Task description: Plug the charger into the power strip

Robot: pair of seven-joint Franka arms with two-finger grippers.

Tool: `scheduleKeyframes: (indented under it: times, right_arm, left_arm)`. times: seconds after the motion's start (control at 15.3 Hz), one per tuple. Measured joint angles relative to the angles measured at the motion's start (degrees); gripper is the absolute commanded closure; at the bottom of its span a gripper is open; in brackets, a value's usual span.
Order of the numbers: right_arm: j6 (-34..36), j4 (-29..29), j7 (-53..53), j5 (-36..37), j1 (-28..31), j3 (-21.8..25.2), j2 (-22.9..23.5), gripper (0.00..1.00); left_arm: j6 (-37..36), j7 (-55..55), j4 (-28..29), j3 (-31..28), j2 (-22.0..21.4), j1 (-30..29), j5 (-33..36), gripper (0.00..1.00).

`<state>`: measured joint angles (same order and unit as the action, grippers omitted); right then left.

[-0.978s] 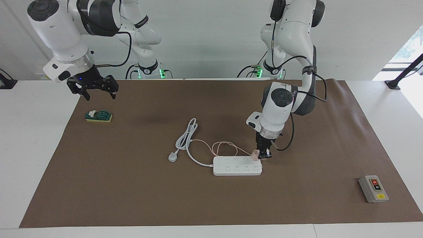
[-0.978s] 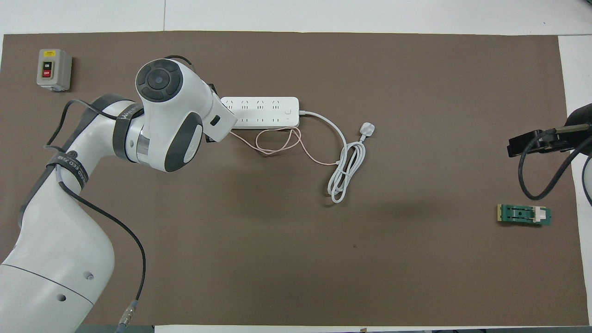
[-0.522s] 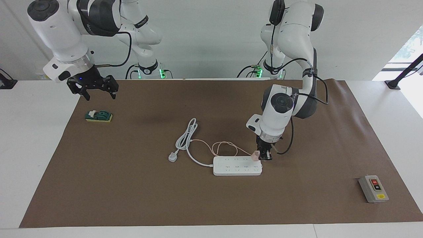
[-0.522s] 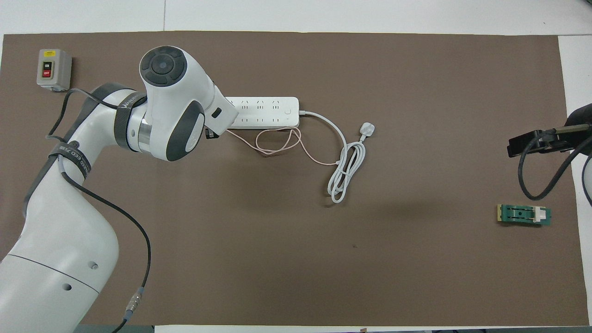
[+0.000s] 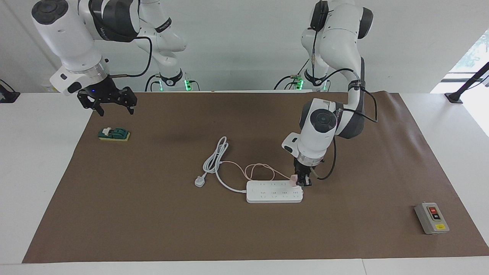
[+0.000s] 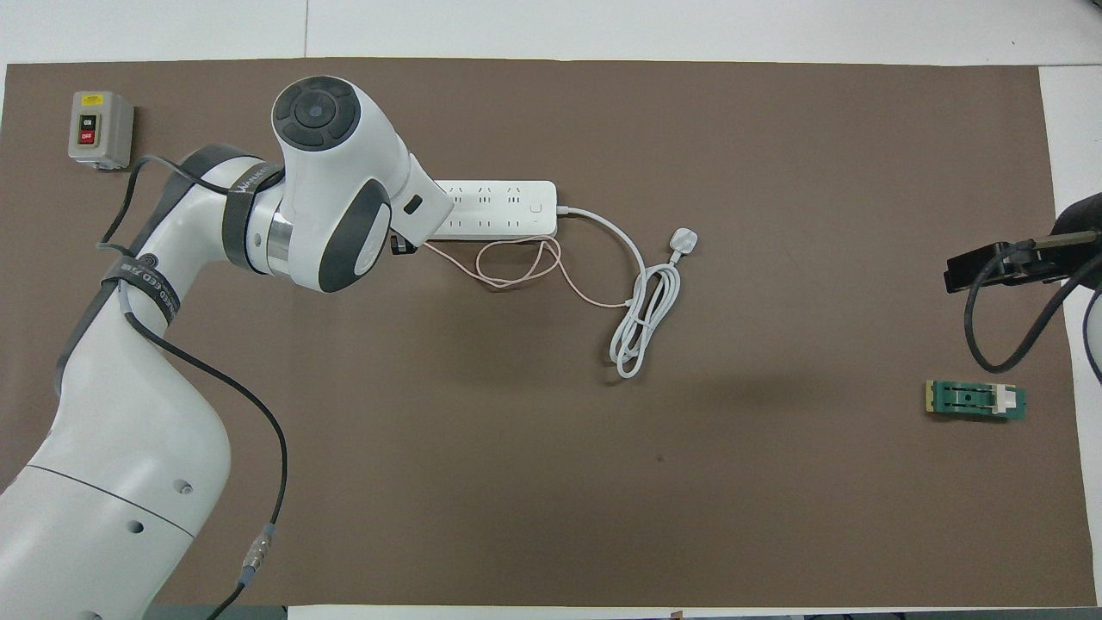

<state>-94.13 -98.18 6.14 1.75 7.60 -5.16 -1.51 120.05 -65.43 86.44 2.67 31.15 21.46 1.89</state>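
Note:
The white power strip [image 5: 274, 191] [image 6: 499, 209] lies flat mid-table. My left gripper [image 5: 302, 180] points straight down over the strip's corner nearest the left arm's end. It is shut on the small pale-pink charger [image 5: 293, 180], which sits at the strip's top face; whether its prongs are in a socket I cannot tell. The charger's thin pink cable [image 5: 259, 170] [image 6: 516, 263] loops on the mat beside the strip, nearer to the robots. In the overhead view the left arm hides the charger. My right gripper [image 5: 112, 105] [image 6: 990, 267] waits open in the air over the mat's edge.
A white three-pin plug [image 5: 199, 181] [image 6: 684, 241] with a coiled thick cord lies beside the strip toward the right arm's end. A grey button box [image 5: 431, 218] [image 6: 101, 127] sits far out at the left arm's end. A green block [image 5: 114, 134] [image 6: 975, 399] lies below the right gripper.
The left gripper, with the charger in it, has crept a little toward the right arm's end. The right arm has not moved.

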Motion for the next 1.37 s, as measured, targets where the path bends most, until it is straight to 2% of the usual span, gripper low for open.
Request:
scheduleKeyframes:
  times: [0.33,1.37]
  right_arm:
    - [0.00,0.00,0.00,0.00,0.00,0.00,0.00,0.00]
    - [0.00,0.00,0.00,0.00,0.00,0.00,0.00,0.00]
  left_arm:
    - [-0.12,-5.01,-0.44,0.02,0.33,-0.02,-0.08,1.00]
    - [-0.05,-5.85,-0.76,-0.48,1.18,-1.62,-7.86,1.00]
